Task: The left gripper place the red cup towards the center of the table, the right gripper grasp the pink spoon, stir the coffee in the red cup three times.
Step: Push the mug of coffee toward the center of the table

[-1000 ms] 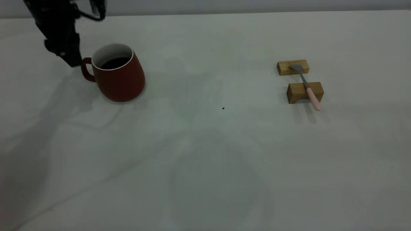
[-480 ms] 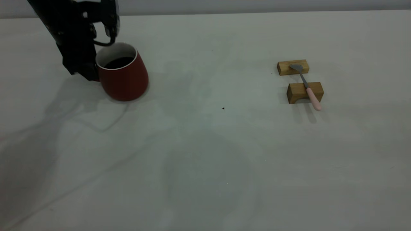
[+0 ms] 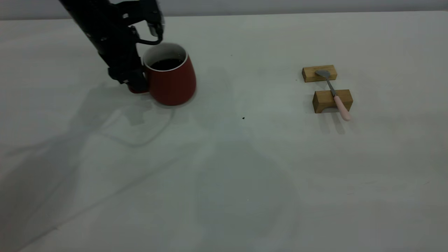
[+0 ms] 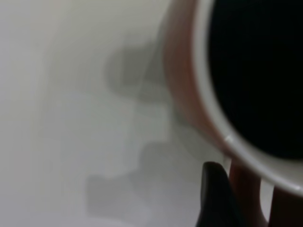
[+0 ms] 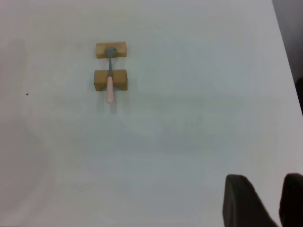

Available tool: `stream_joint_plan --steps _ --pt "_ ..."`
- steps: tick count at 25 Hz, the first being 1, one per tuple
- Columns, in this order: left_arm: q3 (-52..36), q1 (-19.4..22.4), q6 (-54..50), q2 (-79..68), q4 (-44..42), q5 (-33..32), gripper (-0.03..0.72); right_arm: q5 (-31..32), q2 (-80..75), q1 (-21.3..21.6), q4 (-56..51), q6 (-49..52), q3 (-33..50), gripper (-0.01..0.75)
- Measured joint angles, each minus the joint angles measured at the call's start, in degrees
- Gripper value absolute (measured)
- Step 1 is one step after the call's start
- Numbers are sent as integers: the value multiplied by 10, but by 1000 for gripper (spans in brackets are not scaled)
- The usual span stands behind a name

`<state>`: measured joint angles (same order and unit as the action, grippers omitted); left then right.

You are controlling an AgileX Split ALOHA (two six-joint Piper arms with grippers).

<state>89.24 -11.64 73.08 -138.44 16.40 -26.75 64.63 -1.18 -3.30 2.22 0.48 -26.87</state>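
The exterior camera looks down at a slant across the table point(image 3: 231, 168), far edge at the top. The left wrist camera sits very close above the red cup point(image 4: 187, 94) (rim and coffee point(image 4: 258, 71) fill its upper right). The right wrist camera hangs high, looking down; with the exterior view it shares the pink spoon point(image 5: 109, 81) on two wooden blocks point(image 5: 111, 49).

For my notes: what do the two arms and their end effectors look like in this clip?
The left end effector ends a black, blocky arm with dark fingers and a looping black cable. Of the right end effector only two black fingers show, broad and rounded. No markings are visible on either.
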Motion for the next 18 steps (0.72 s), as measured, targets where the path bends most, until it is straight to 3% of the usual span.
stream_joint_plan --steps 12,18 --pt "0 -76 0 -1 42 56 502 0 0 0 0 0 0 237" --pt "1 -87 0 -10 43 66 502 0 0 0 0 0 0 237"
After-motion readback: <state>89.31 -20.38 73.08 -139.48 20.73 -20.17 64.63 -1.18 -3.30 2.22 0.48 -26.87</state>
